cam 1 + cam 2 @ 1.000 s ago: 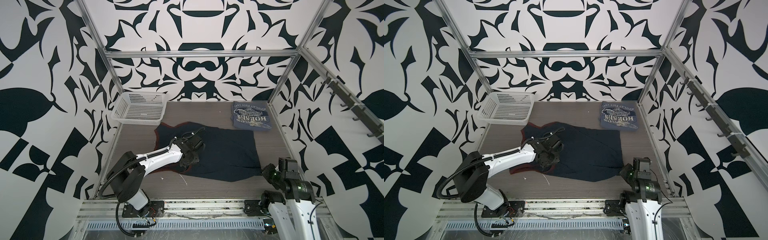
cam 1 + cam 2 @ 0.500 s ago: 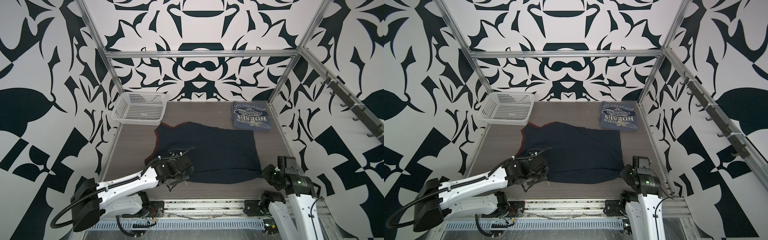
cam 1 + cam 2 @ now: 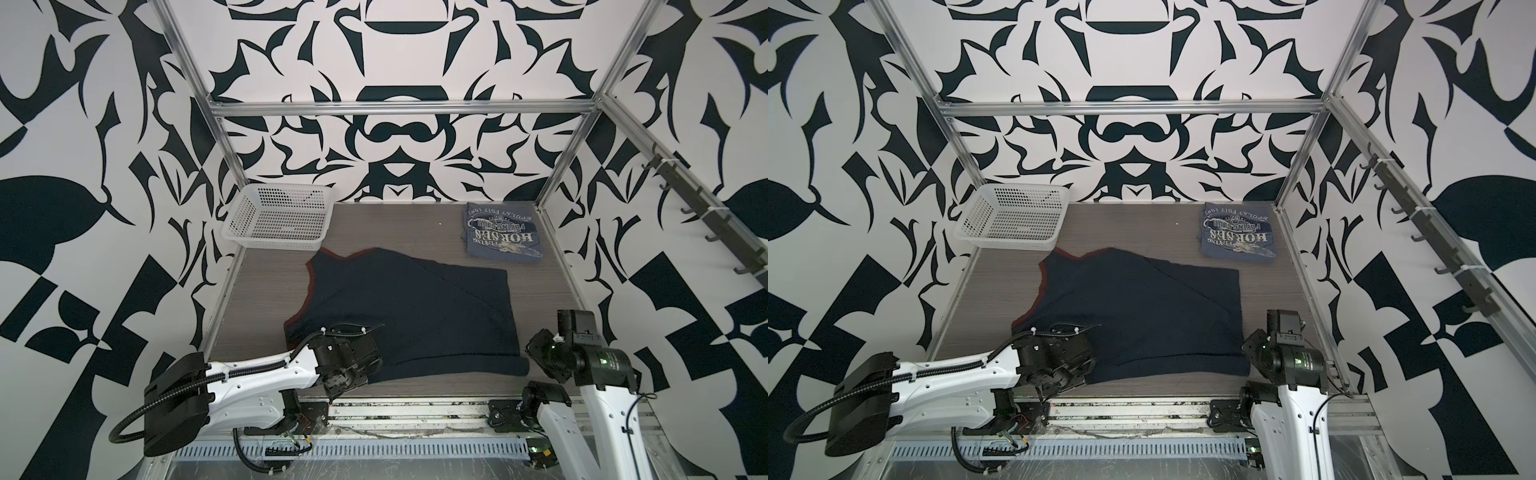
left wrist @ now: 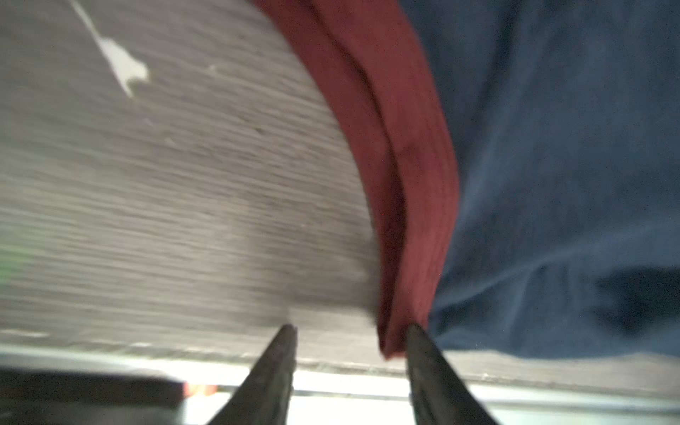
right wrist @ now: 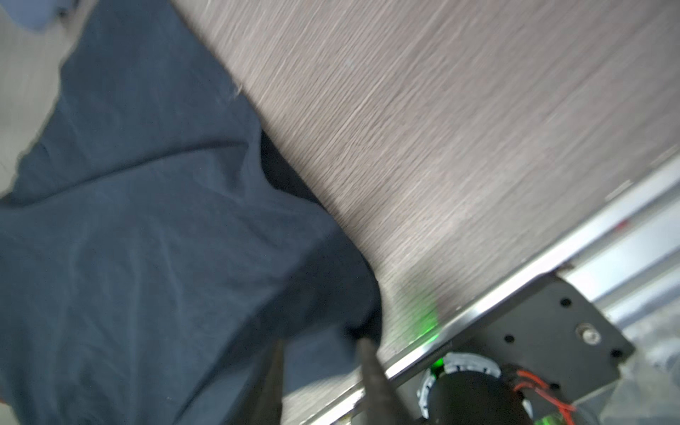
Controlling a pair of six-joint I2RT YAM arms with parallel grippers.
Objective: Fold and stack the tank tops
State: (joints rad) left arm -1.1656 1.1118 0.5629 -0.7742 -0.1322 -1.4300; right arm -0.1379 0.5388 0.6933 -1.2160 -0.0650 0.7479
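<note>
The dark navy tank top [image 3: 415, 316] [image 3: 1142, 316] with red trim [image 4: 404, 147] lies spread flat in the middle of the table. The slate grey-blue tank top [image 3: 500, 235] [image 3: 1237, 237] with white print sits folded at the back right. My left gripper [image 4: 351, 327] [image 3: 353, 365] is at the navy top's near-left corner, open, with the end of the red trim beside one finger. My right gripper [image 5: 321, 342] [image 3: 536, 353] hovers open over the navy cloth [image 5: 147, 220] at its near-right corner.
A white perforated basket [image 3: 274, 243] [image 3: 1009, 241] stands at the back left. The wood-grain table [image 3: 266, 291] ends in a metal rail [image 4: 331, 375] at its near edge. Frame posts and patterned walls close in the sides and back.
My left gripper pulled the navy top's near-left part toward the front edge, and the top now lies flat. Both grippers have opened and let go of the cloth.
</note>
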